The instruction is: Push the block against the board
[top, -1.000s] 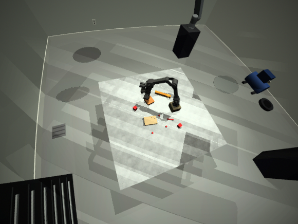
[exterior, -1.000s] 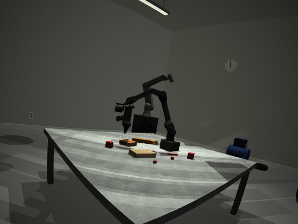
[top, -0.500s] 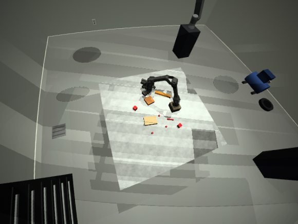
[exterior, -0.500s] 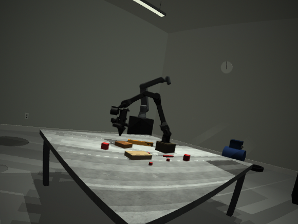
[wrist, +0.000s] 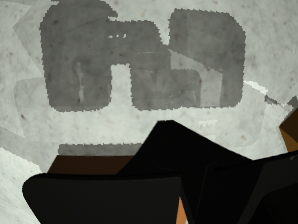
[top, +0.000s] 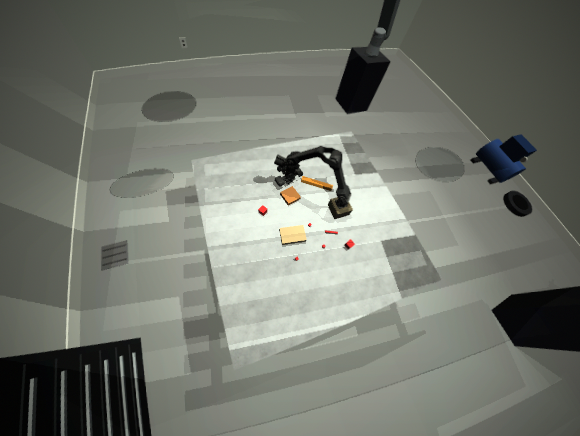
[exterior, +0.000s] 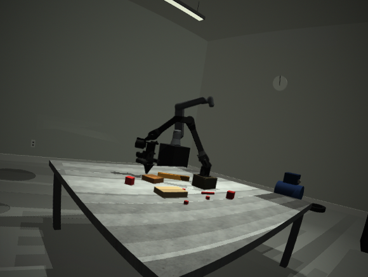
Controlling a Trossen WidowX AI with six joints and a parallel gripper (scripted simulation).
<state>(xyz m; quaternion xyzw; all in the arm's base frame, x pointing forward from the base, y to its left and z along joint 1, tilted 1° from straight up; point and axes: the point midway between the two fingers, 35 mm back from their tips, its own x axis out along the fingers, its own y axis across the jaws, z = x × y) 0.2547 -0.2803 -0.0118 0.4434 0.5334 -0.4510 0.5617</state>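
The square orange-brown block [top: 290, 195] [exterior: 153, 178] lies flat with a corner toward the bar; its dark side [wrist: 90, 164] shows behind the fingers in the wrist view. A long narrow orange bar [top: 317, 183] [exterior: 172, 176] [wrist: 291, 137] lies beyond it to the right, with a small gap between them. A pale tan rectangular board [top: 292, 234] [exterior: 170, 192] lies flat on the near side, well apart from the block. My gripper [top: 280, 182] [exterior: 147, 171] [wrist: 164, 128] is shut and empty, low beside the block's far left side. Whether it touches the block or table is unclear.
A red cube [top: 263, 210] [exterior: 129, 180] lies left of the block. Another red cube [top: 350, 244] [exterior: 230, 194], a thin red stick [top: 331, 232] [exterior: 207, 192] and several tiny red cubes lie around the tan board. The arm's base [top: 340, 208] [exterior: 204, 182] stands right of the block.
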